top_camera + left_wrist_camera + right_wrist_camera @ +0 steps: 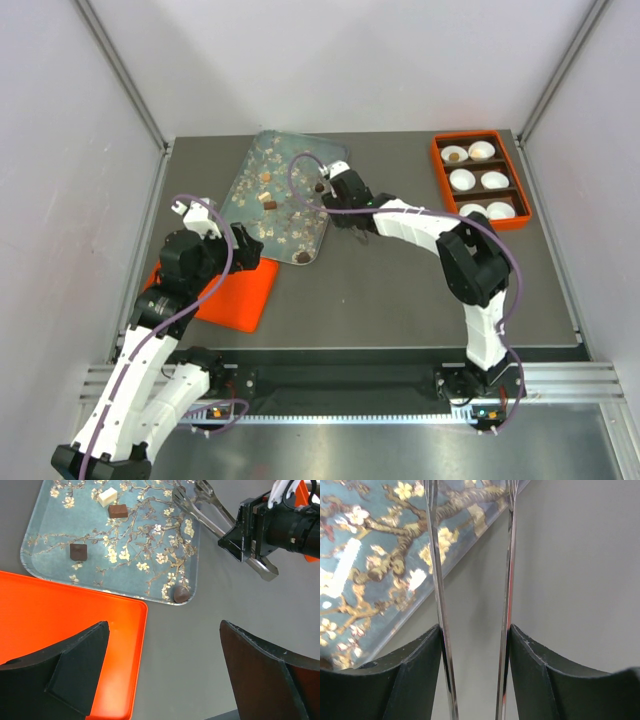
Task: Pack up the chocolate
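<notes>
Pieces of chocolate lie scattered on a floral blue tray: a dark square, a brown one, a pale one and a round dark one at the near corner. My right gripper is shut on thin metal tongs, one finger against each arm. The arms stand apart and reach over the tray's right edge, with a dark piece at their tips. My left gripper hangs open and empty over the table beside the orange lid.
An orange box at the back right holds white paper cups; one cup has a brown piece in it. A flat orange lid lies front left, touching the tray's near edge.
</notes>
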`<move>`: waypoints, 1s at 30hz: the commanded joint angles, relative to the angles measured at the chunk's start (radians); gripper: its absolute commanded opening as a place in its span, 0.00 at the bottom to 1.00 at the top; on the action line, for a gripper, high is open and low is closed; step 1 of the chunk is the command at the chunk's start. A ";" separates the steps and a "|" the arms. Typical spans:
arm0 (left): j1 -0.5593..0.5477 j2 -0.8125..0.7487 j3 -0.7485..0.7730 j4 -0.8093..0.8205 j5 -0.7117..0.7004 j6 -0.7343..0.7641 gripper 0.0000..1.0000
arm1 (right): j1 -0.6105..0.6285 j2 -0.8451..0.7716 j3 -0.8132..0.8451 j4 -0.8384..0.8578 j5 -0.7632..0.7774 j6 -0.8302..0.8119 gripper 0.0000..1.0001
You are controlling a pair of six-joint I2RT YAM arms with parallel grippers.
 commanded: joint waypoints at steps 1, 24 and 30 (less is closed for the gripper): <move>-0.003 -0.017 0.001 0.014 0.000 0.001 0.97 | -0.016 0.024 0.073 0.043 -0.064 0.040 0.53; -0.014 -0.026 0.005 0.009 -0.014 -0.005 0.97 | -0.021 0.119 0.226 -0.090 -0.080 0.043 0.45; -0.020 -0.031 0.007 0.008 -0.016 -0.005 0.97 | -0.021 0.098 0.205 -0.116 -0.074 0.046 0.45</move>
